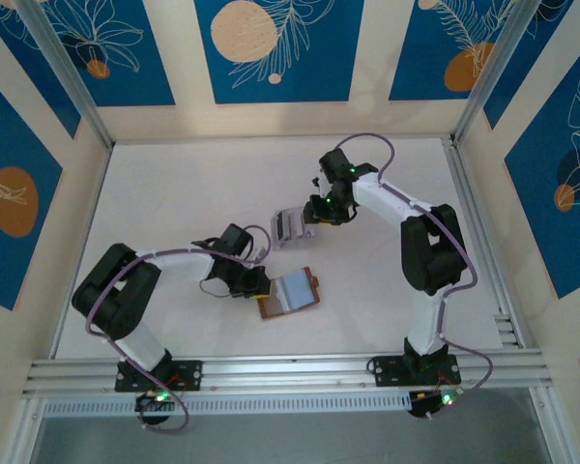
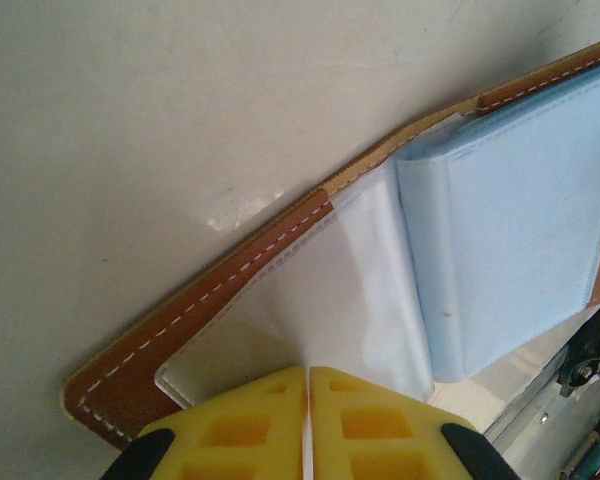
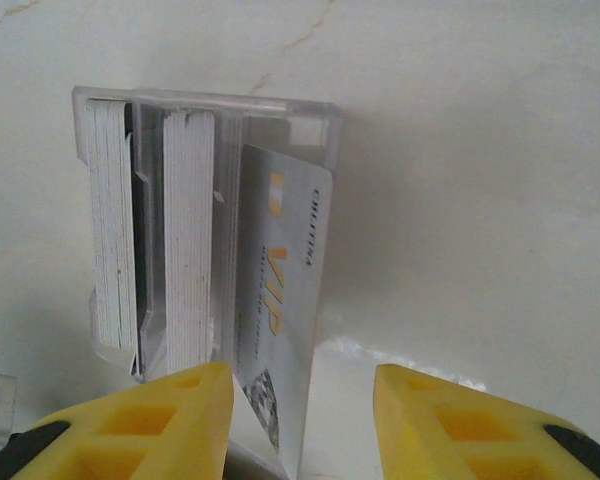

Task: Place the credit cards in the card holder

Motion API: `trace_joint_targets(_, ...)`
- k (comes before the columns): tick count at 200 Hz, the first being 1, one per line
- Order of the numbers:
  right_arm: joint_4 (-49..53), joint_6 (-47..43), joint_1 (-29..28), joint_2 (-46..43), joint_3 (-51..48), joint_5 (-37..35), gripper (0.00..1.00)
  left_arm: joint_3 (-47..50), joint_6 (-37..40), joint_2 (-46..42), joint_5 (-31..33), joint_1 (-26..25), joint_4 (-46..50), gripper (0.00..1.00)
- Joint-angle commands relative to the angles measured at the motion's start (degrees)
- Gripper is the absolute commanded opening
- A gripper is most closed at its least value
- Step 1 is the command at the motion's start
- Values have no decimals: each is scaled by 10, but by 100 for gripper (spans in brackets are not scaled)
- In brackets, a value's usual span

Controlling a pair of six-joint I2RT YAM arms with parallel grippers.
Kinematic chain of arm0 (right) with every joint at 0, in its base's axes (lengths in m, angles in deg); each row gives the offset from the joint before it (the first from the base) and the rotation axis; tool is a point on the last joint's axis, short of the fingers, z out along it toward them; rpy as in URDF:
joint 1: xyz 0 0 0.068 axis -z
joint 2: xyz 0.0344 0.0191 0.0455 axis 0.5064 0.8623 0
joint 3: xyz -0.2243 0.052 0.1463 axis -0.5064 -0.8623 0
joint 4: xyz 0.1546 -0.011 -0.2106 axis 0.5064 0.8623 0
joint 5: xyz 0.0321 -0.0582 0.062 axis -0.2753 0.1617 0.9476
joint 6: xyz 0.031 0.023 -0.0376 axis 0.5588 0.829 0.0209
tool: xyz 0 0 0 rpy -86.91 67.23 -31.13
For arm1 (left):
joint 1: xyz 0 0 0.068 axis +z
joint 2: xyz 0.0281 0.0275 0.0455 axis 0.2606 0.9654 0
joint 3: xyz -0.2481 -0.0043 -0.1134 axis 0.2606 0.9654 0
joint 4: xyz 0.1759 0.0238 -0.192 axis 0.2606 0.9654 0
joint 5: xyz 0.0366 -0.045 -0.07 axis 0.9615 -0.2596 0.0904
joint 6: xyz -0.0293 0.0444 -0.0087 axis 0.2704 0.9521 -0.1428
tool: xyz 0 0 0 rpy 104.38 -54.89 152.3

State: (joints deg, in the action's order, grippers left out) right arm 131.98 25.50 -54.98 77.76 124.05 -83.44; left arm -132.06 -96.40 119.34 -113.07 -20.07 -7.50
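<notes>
the left gripper (image 2: 308, 388) is clenched, its two yellow fingers (image 2: 230, 430) pressed flat together with only a hairline seam between them, at the edge of the card holder (image 2: 220, 295). the tips meet right where a clear sleeve (image 2: 330, 290) of the holder ends; whether they nip that sleeve cannot be told. the card holder lies open on the white table (image 2: 180, 100), brown stitched leather underneath, a pale blue pocket (image 2: 520, 220) folded over beside the sleeve. from the top camera the left gripper (image 1: 247, 281) sits at the left end of the card holder (image 1: 292, 293), which lies near the middle of the table (image 1: 174, 193), between the two arms.

the right gripper (image 3: 302, 425) is released, its yellow fingers (image 3: 150, 425) standing apart on either side of a light vip card (image 3: 280, 270). the finger at that view's left is just beside the card's edge; the other stands clear of it, with table showing between. the vip card stands in a clear stand (image 3: 280, 112), next to the other credit cards (image 3: 188, 240), which are packed upright in two stacks in the slots alongside it. seen from above, the right gripper (image 1: 315, 217) is just beside the clear stand (image 1: 288, 228), which stands a little beyond the card holder and apart from it.
</notes>
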Motion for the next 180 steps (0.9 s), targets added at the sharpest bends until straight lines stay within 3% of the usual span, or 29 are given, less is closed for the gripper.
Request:
trace_joint_targets(1,11,-11,-6,11,30,25,43,7,1,-7,12,-9,15,10)
trace_joint_targets(65,16,-13,-9,18,46,51,41,5,-2,-13,10,-9,15,10)
trace_joint_targets(116,33,-13,-14,29,50,-20,41,3,-4,-10,10,-9,14,10)
trace_joint_targets(180,30,-13,-23,46,68,12,40,5,-6,-8,9,-10,12,10)
